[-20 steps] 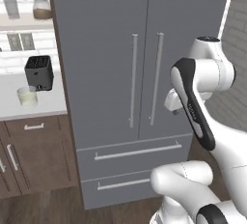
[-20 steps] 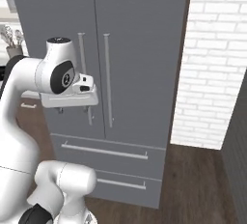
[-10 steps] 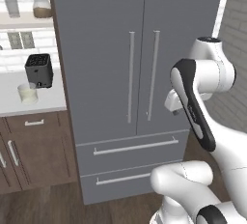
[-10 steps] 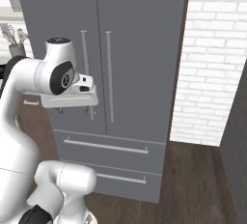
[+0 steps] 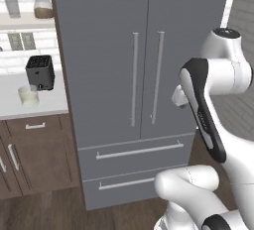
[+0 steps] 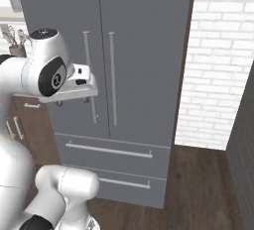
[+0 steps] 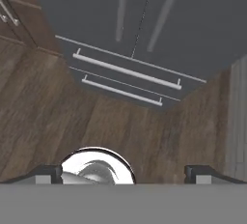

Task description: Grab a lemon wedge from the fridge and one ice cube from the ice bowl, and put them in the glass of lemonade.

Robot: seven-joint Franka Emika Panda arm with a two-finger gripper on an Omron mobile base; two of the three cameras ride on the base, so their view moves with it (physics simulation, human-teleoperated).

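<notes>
The grey fridge [image 5: 124, 40] stands shut right in front of me, both doors closed, with its two vertical bar handles [image 5: 134, 78] side by side. The lemon wedge is hidden. The glass of lemonade [image 5: 28, 96] stands on the white counter at the left, in front of a black toaster [image 5: 40, 71]. The ice bowl is out of view. My gripper [image 6: 74, 101] hangs from the raised hand just in front of the left door, pointing down. In the hand view my gripper [image 7: 125, 175] is open, with nothing between its fingertips [image 7: 46, 174], and faces the floor and the fridge drawers [image 7: 128, 71].
Dark brown cabinets [image 5: 30, 149] sit under the counter left of the fridge. A shelf above holds jars [image 5: 42, 6]. A utensil cup [image 6: 17, 45] stands behind my arm. A white brick wall [image 6: 223, 75] borders the fridge on the right. Wooden floor [image 7: 120, 126] lies below.
The whole picture has shifted slightly, so the base has crept a little. My arm has shifted slightly and the jaws stay open.
</notes>
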